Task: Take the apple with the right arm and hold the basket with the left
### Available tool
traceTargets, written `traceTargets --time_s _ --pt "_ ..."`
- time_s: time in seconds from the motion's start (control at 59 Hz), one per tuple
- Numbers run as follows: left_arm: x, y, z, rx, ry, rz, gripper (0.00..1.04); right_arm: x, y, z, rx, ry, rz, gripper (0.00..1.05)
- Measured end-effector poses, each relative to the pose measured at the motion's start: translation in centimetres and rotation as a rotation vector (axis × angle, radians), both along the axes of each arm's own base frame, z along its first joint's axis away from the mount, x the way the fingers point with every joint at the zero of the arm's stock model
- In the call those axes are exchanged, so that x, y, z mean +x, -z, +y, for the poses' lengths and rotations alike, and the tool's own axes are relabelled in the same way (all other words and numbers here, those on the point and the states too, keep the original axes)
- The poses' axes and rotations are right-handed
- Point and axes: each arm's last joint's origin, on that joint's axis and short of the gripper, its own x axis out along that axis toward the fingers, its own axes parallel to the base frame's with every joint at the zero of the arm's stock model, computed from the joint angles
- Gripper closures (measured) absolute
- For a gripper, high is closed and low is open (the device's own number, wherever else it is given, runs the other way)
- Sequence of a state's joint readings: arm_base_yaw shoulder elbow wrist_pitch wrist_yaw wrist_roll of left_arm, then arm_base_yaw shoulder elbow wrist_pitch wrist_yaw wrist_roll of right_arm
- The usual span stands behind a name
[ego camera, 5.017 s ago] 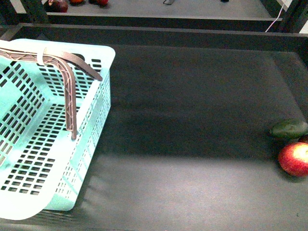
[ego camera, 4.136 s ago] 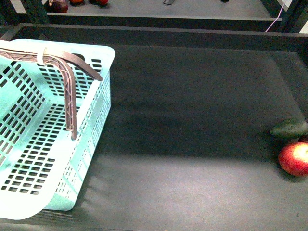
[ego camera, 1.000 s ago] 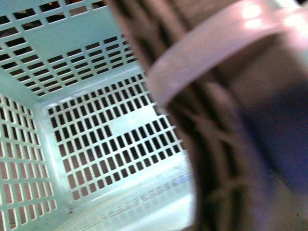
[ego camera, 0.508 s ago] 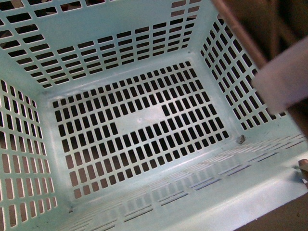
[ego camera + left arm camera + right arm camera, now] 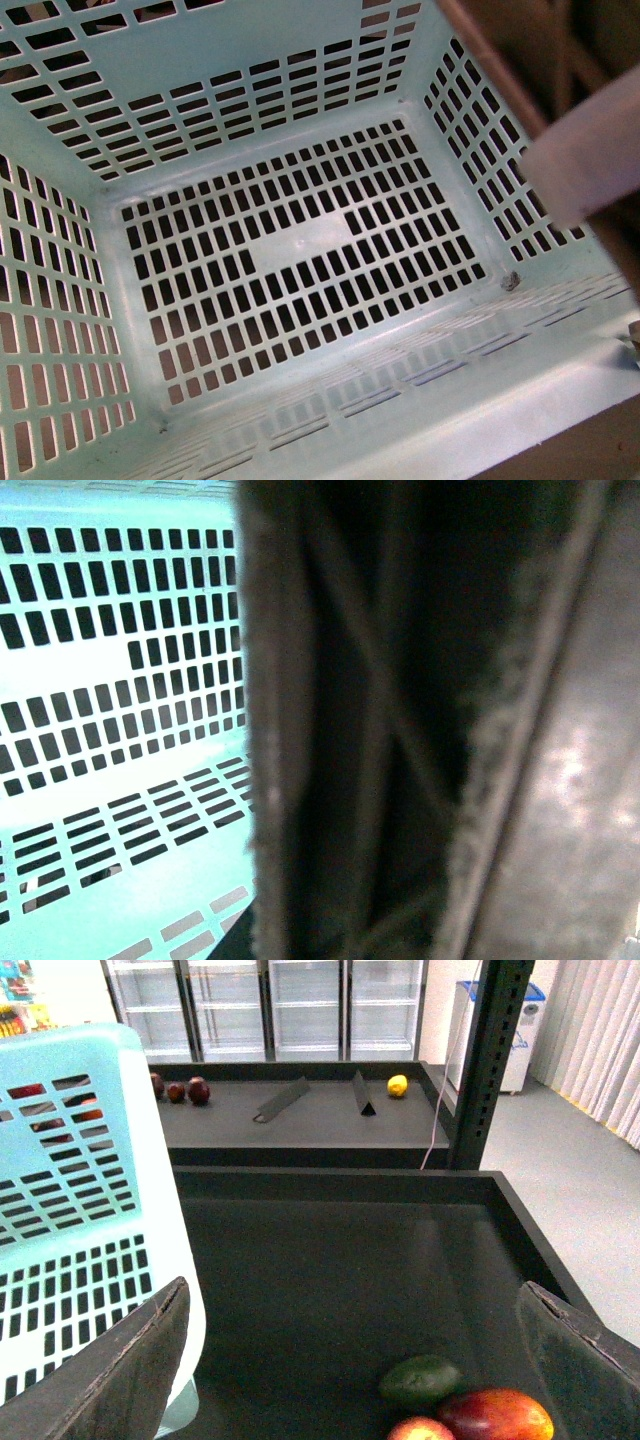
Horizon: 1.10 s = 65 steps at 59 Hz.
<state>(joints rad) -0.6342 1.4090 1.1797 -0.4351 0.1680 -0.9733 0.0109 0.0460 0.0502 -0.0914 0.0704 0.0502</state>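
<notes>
Above dark tray (image 5: 330, 1260), basket (image 5: 300, 245) seemingly upright; right gripper (image 5: 355, 1375) spread, empty; left gripper (image 5: 390, 780) unclear.

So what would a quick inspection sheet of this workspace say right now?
Surface: dark matte table, raised rim.
Job's things: basket empty, fills the front view; apple probably the red fruit cut off at the picture's edge.
Clutter: green fruit, red-orange fruit beside the apple.
Grippers: right gripper open, empty; left gripper apparently clamped on the basket's handle.
Cables: thin cable by a dark post.
Surroundings: far shelf with fruit, glass-door fridges.
</notes>
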Motion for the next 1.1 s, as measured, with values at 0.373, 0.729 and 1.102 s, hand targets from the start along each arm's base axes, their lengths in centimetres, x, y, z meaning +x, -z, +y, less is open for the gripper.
traceTargets --time_s 0.373,0.729,1.102 --pt "0.0 0.0 0.0 -0.001 0.004 0.002 0.90 4.1 2.2 -4.5 0.239 0.272 0.352 0.09" --pt "0.0 0.0 0.0 -0.001 0.003 0.002 0.90 13.6 10.3 -7.6 0.154 0.277 0.593 0.09" --pt "0.0 0.0 0.0 -0.001 0.003 0.002 0.90 18.9 17.2 -6.7 0.139 0.285 0.761 0.09"
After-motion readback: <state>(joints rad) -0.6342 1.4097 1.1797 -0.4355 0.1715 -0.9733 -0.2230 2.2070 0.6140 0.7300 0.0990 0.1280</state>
